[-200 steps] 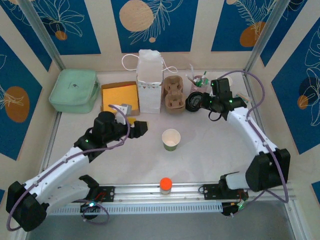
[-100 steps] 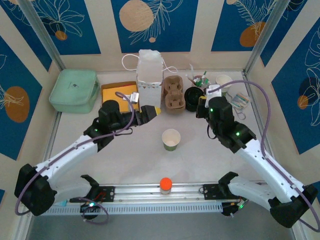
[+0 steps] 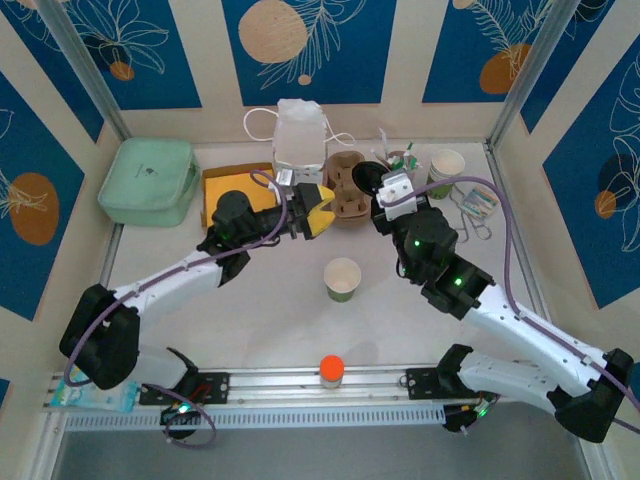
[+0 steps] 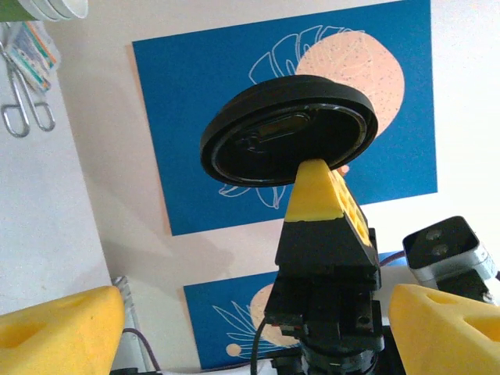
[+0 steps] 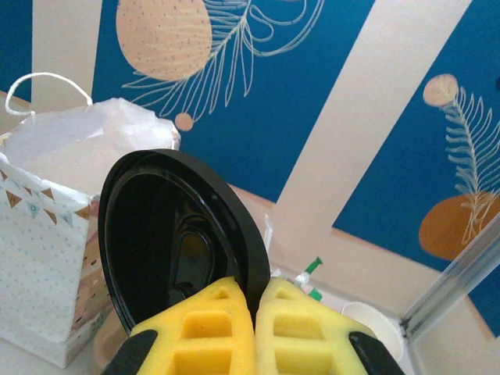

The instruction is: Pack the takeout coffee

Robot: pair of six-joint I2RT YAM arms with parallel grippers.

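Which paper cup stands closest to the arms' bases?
The open white-and-green cup alone mid-table; the other cup stands far back in the right corner.

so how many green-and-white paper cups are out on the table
2: one open green-and-white paper cup alone mid-table, and a second cup at the back right corner; more may be nested inside that one.
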